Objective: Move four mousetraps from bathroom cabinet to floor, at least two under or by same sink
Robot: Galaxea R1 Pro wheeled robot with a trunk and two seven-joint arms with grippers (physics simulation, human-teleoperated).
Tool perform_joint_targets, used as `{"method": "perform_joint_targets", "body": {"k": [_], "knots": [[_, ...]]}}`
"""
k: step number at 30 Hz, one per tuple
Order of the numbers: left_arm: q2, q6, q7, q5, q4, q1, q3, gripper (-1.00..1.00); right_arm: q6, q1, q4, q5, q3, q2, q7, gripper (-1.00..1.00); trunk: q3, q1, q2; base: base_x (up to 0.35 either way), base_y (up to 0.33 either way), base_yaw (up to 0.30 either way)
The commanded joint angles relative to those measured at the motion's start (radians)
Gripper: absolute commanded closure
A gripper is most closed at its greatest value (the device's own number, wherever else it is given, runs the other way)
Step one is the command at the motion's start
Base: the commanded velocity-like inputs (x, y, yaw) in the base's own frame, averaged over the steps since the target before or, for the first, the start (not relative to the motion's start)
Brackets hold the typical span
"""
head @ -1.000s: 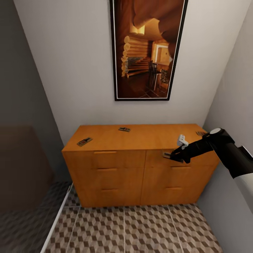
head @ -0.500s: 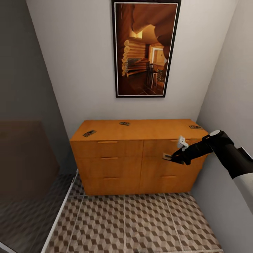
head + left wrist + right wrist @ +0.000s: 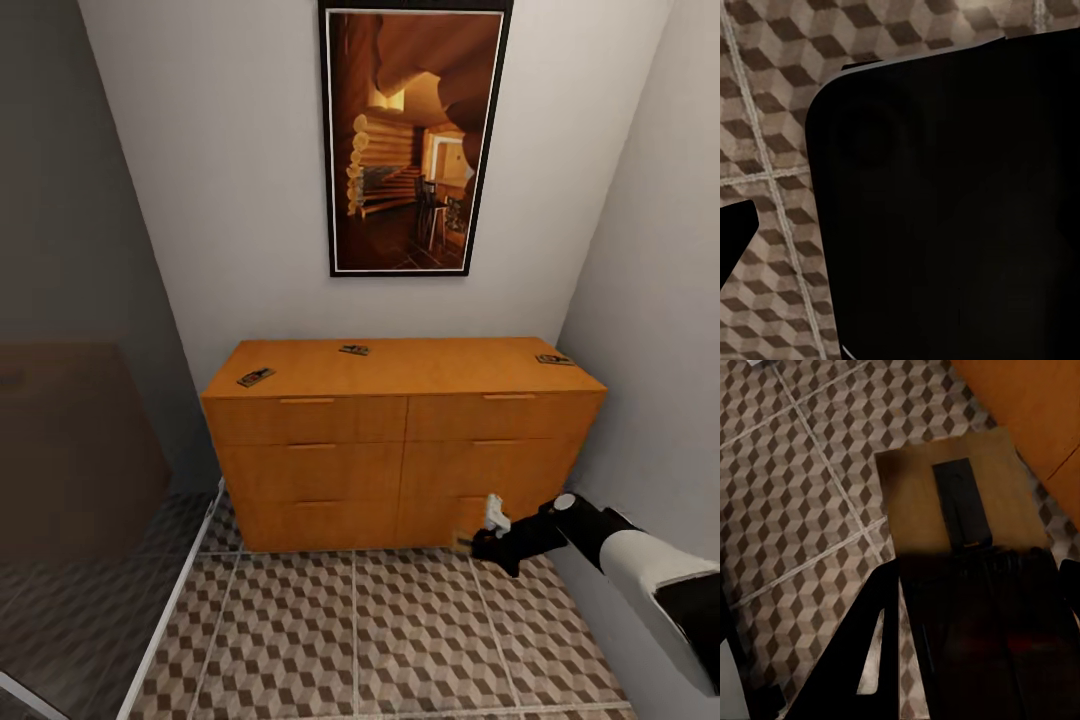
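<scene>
The orange-brown cabinet (image 3: 330, 460) stands against the back wall. Three mousetraps lie on its top: one at the left (image 3: 255, 377), one at the back middle (image 3: 353, 350), one at the right corner (image 3: 553, 359). My right gripper (image 3: 475, 543) hangs low before the cabinet's bottom right drawer, just above the bathroom floor (image 3: 350, 640). It is shut on another mousetrap (image 3: 960, 502), a tan board with a dark metal plate, held flat over the cube-pattern tiles (image 3: 795, 472). In the left wrist view a black body covers most of the floor (image 3: 765, 112); the left fingers' state is unclear. No sink is in view.
A tall framed picture (image 3: 415, 140) hangs above the cabinet. A grey wall (image 3: 650, 300) closes in on the right, close to my right arm. A glass partition (image 3: 80, 480) with a white floor rail (image 3: 175, 600) borders the left.
My right arm has dropped from the cabinet's top edge to just above the floor, carrying the mousetrap. The view pulled back a little at first, then held still.
</scene>
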Motion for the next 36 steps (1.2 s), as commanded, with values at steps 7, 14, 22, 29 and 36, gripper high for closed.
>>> {"method": "perform_joint_targets", "body": {"k": [7,14,22,29,36], "knots": [[-0.001,-0.011,0.007,-0.001,-0.002,-0.002,-0.006,-1.0,-0.16,0.227,0.079,0.006,0.001,0.083,-0.293,1.0,-0.001,0.0,-0.001,0.0,0.0,0.0],[0.011,-0.01,0.013,0.001,-0.085,-0.002,-0.001,-1.0,-0.222,0.411,0.086,-0.004,-0.002,0.136,-0.665,1.0,-0.001,0.0,-0.001,0.0,0.0,0.0],[0.031,-0.002,0.021,0.011,-0.227,-0.003,0.003,-1.0,-0.303,0.541,0.087,-0.242,-0.009,0.156,-0.91,1.0,-0.001,0.0,-0.001,0.0,0.0,0.0],[0.034,0.001,0.034,0.02,-0.336,-0.003,0.005,-1.0,-0.405,0.641,0.089,-0.709,-0.011,0.136,-0.974,1.0,-0.001,0.0,-0.001,0.0,0.0,0.0],[0.03,0.001,0.229,0.068,-0.441,-0.003,0.006,-1.0,-0.532,0.712,0.085,-0.981,-0.008,0.171,-0.986,1.0,-0.001,0.0,-0.001,0.0,0.0,0.0]]}}
